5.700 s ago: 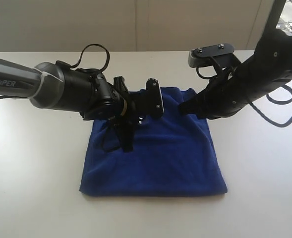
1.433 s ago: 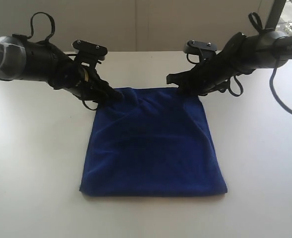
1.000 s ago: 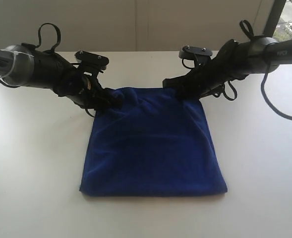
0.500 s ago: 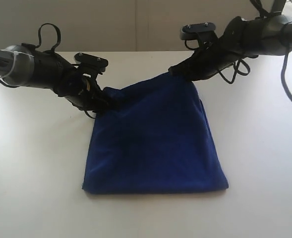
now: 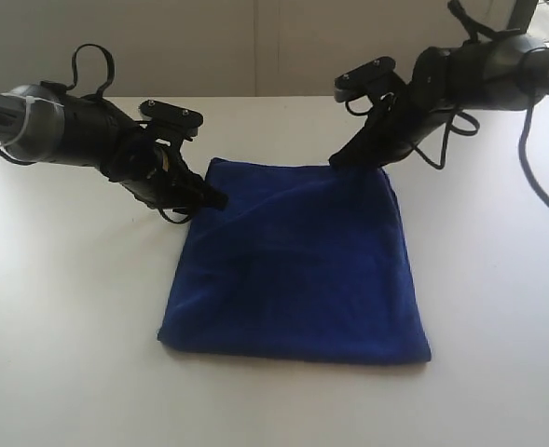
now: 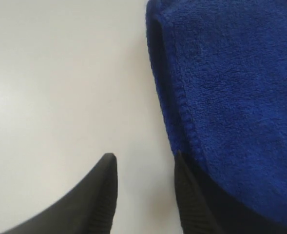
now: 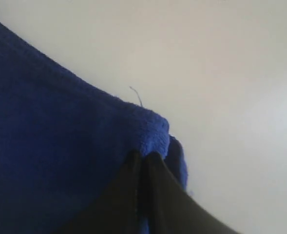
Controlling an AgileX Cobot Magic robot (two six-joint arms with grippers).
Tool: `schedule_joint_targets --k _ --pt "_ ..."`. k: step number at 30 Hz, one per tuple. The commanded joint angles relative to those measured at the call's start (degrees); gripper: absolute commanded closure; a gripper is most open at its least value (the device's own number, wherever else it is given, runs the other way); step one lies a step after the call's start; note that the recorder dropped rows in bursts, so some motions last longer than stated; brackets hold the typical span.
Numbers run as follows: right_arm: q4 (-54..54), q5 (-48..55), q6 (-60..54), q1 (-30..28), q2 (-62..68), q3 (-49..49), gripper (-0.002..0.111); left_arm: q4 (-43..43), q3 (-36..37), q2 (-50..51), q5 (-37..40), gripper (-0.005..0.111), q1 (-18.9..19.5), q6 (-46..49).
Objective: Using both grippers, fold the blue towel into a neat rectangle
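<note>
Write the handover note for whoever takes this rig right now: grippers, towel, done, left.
Left gripper: jaws open, empty, beside the blue towel at its far-left corner in the exterior view.
Right gripper: jaws shut on the far-right corner.
Towel: mostly flat on the table, roughly rectangular; the edge by the left gripper looks doubled.
Done: at least one fold seems in.
Left: probably grip the far-left corner, then bring the far edge over to the near edge and release.
</note>
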Motion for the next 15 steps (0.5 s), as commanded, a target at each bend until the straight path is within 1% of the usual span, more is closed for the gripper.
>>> schedule_joint_targets --k 1,4,6,8,12,15 --pt "5.08 -1.08 0.38 2.01 2.09 -0.15 0.094 -0.3 0.11 -0.06 0.68 0.062 -0.09 -0.23" --pt "7.02 -0.84 0.38 3.63 2.37 -0.15 0.072 -0.3 0.11 -0.06 0.68 0.062 -0.09 -0.23" --pt "8.29 -0.26 0.12 4.97 2.37 -0.15 0.061 -0.3 0.11 -0.06 0.68 0.062 -0.09 -0.23" --pt "8.3 -0.03 0.12 6.14 2.37 -0.15 0.059 -0.3 0.11 -0.06 0.68 0.062 -0.09 -0.23" --pt "8.3 0.49 0.12 7.52 2.24 -0.15 0.059 -0.3 0.11 -0.06 0.68 0.062 -0.09 -0.23" --pt "8.3 2.98 0.12 7.52 0.81 -0.15 0.059 -0.3 0.11 -0.06 0.68 0.062 -0.09 -0.23"
